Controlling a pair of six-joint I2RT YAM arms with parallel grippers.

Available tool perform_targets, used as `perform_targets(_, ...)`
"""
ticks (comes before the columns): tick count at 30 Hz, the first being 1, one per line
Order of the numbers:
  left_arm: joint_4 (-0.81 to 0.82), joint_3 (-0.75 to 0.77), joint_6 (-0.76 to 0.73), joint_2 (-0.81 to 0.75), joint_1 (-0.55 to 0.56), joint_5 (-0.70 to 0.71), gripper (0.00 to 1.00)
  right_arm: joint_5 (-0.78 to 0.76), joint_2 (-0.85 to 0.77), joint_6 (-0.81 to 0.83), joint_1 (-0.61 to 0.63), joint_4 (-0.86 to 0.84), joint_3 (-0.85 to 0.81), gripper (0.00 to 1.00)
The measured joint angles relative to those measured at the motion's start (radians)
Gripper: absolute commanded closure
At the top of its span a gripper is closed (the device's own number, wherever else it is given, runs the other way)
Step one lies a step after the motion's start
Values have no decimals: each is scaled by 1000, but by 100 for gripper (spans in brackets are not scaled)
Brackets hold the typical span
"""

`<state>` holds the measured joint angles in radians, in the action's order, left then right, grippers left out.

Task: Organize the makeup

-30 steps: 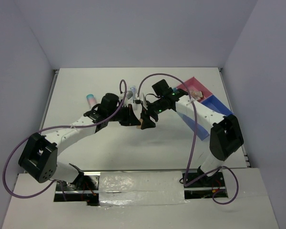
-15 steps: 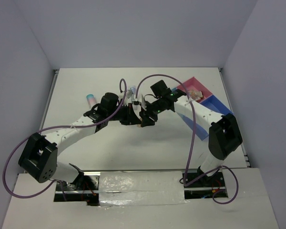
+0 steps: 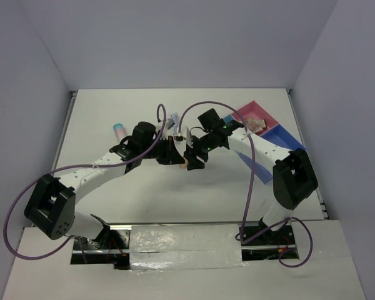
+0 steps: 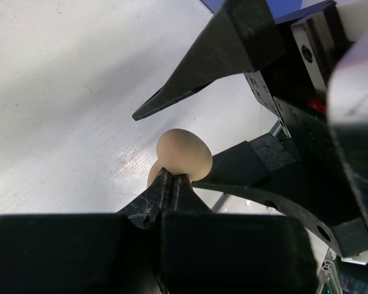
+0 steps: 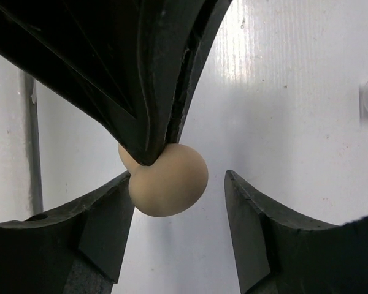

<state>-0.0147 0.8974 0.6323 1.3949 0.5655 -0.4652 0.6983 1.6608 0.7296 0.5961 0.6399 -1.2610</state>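
Two robot arms meet over the middle of the table, with a peach sponge between them. The left fingers are clamped tight on the sponge. In the left wrist view their two black tips pinch the peach sponge just under its rounded end.

The right fingers are spread wide and grip nothing, with one on each side of the sponge. In the left wrist view one right finger points in from above the sponge and the other reaches in from the lower right.

In the right wrist view one right finger is just beside or touching the sponge. The other stands apart from it, with bare table showing in the gap. The left fingers narrow to a point on the sponge from the top of that view. Whether the sponge rests on the table or hangs just above it cannot be told.

A pink-white tube with a teal cap lies toward the far left corner. A white tube lies just beyond the fingers toward the far edge, partly hidden by the arms. A blue and pink tray sits at the right edge near the far right corner. Small peach and brown things lie in its pink compartment, too small to tell apart.
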Motion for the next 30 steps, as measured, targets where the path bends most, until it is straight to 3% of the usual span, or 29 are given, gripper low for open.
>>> perform_targets(4,0,0,0,0,0,0,100,-6,-2,-3,0,-5,6,42)
perform_targets(13,0,-6,0,0,-2,1,100,-5,-4,-7,0,-5,5,44)
perform_targets(16,2,-12,1,0,-2,5,100,-2,-4,-12,0,-5,5,51)
perform_targets(22,3,-17,1,-1,-4,16,97,13,-4,-40,0,1,4,73)
perform_targets(25,0,-17,1,-4,-4,20,85,16,-3,-60,0,7,0,80)
perform_targets(26,0,-17,2,-5,-4,23,74,16,-3,-66,0,9,-2,82)
perform_targets(30,-14,-17,0,-9,-5,45,50,16,-3,-92,0,11,-3,84)
